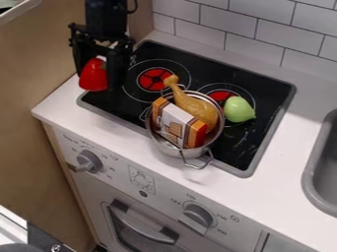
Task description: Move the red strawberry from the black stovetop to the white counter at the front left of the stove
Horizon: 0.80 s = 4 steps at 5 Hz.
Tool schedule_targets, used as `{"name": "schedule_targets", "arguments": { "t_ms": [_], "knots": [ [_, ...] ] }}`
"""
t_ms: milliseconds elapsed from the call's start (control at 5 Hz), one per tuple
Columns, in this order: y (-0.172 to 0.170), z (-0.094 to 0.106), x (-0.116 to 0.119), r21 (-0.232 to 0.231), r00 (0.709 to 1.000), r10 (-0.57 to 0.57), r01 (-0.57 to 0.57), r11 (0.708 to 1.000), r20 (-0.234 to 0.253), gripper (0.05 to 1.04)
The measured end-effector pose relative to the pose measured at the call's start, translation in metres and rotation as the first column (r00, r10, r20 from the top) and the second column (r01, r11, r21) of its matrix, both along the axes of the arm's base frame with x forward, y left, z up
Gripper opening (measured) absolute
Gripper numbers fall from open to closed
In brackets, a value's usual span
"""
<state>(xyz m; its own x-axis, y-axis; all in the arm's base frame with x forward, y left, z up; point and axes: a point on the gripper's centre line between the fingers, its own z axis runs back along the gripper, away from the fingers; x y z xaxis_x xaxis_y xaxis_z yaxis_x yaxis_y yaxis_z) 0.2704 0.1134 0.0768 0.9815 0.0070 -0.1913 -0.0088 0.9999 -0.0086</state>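
At the upper left, the black gripper [99,78] hangs over the stove's left corner, its fingers closed around a rounded red object [93,78] with a small pale patch at its top. To its right, a metal pot [179,150] stands on the front part of the black stovetop [117,104]. Inside the pot lie an orange, white and brown toy box [176,123] and a brown toy drumstick [195,107], whose narrow end sticks out over the back rim. Beside the pot on its right, a light green pear-shaped object [239,109] rests on the rear right burner.
A grey sink [323,170] lies at the right edge. White tiles [256,34] rise behind the counter [270,182], and a tan panel [39,74] stands on the left. Knobs [197,218] and an oven handle [141,225] project from the front.
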Motion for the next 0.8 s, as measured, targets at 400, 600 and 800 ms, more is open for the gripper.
{"name": "schedule_targets", "arguments": {
  "t_ms": [400,600,800],
  "knots": [
    [-0.005,-0.02,-0.005,-0.116,0.984,-0.051,0.071,0.991,0.174,0.803],
    [-0.002,-0.022,-0.001,-0.148,0.968,-0.056,0.094,0.984,0.244,0.802],
    [0.0,-0.034,0.003,-0.172,0.959,-0.078,0.128,0.977,0.272,0.803]
  ]
}}
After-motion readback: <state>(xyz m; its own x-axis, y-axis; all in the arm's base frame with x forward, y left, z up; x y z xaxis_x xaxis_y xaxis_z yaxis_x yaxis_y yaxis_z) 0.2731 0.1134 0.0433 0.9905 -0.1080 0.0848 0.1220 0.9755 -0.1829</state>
